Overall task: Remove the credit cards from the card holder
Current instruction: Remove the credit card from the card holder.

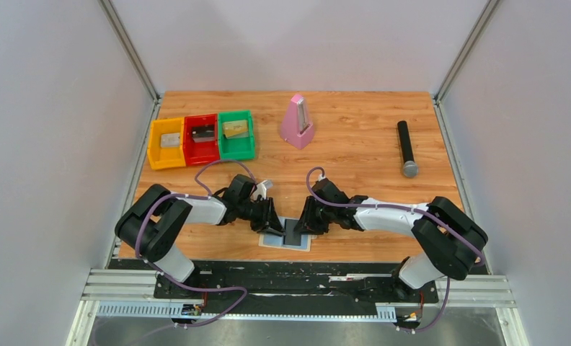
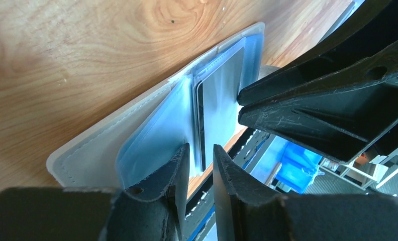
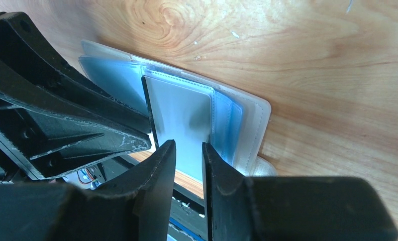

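Observation:
The card holder (image 1: 299, 245) lies spread open at the table's near edge, with a cream rim (image 2: 86, 150) and pale blue panels (image 3: 111, 78). A dark grey card (image 2: 219, 90) sticks part way out of its middle sleeve (image 3: 182, 110). My left gripper (image 1: 271, 226) is down on the holder's left half. Its jaws (image 2: 201, 153) stand a little apart, and the card's dark edge runs into the gap. My right gripper (image 1: 306, 225) faces it from the right. It is open too (image 3: 188, 148), with its fingers on either side of the card's near end. Neither grips anything.
Yellow (image 1: 166, 142), red (image 1: 201, 138) and green (image 1: 236, 134) bins stand at the back left, each with a small flat item inside. A pink metronome (image 1: 296, 122) is at the back centre. A black microphone (image 1: 406, 148) lies at the right. The table's front edge is just beyond the holder.

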Available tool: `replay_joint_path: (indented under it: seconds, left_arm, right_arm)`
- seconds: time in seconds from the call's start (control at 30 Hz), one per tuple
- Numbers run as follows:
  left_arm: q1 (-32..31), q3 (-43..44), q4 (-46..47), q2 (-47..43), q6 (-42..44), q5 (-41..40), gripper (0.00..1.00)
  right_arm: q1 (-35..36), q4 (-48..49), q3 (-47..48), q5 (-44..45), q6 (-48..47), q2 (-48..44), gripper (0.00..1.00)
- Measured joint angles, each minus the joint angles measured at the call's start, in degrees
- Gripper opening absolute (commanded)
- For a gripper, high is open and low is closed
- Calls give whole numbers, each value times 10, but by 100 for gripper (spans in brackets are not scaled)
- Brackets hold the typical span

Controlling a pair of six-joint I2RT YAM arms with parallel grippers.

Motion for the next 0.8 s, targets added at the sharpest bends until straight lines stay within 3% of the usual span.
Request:
replay_joint_path:
  seconds: [0.23, 0.6, 0.8]
  left_arm:
    - [-5, -5, 21, 4, -14, -3, 26]
    - [-6, -6, 20, 4, -18, -13, 0]
    - [-6, -5, 12, 3, -14, -17, 0]
  right_arm:
    - [0, 7, -3, -3, 0, 0, 27]
    - [0, 16, -7, -4, 0, 0, 27]
    - [0, 20, -9, -5, 0, -1, 27]
